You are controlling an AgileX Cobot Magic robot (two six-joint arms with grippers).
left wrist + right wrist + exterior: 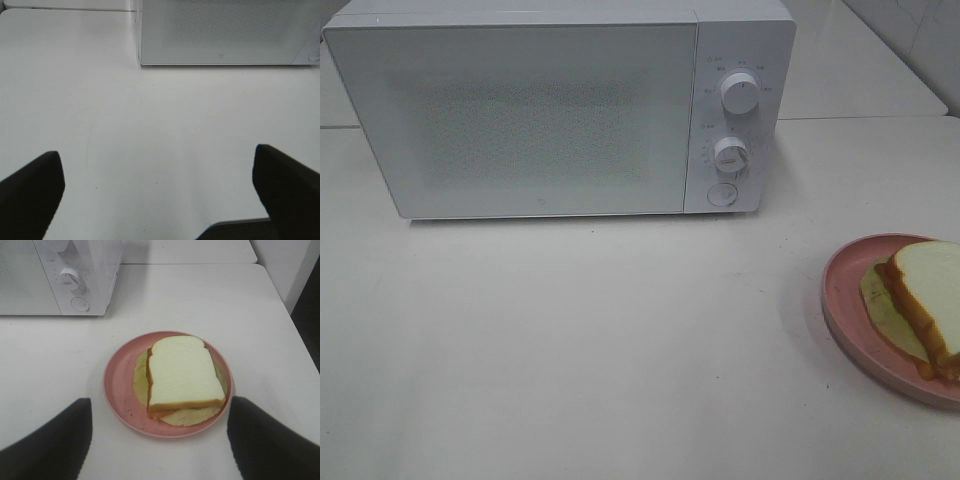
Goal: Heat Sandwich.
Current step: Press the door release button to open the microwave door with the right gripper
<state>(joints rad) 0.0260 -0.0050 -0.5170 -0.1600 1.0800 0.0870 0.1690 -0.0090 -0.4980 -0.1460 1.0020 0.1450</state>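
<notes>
High camera faces microwave [520, 110] — wrist views (low) share it.

open table [570, 340] stretch before microwave [560, 105]; shut door [515, 125] bars cavity; plate [842, 295] occupies right edge.

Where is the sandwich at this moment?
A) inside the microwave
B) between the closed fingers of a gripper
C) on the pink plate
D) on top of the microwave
C: the sandwich lies on the pink plate, outside the microwave, whose door is shut.
</notes>
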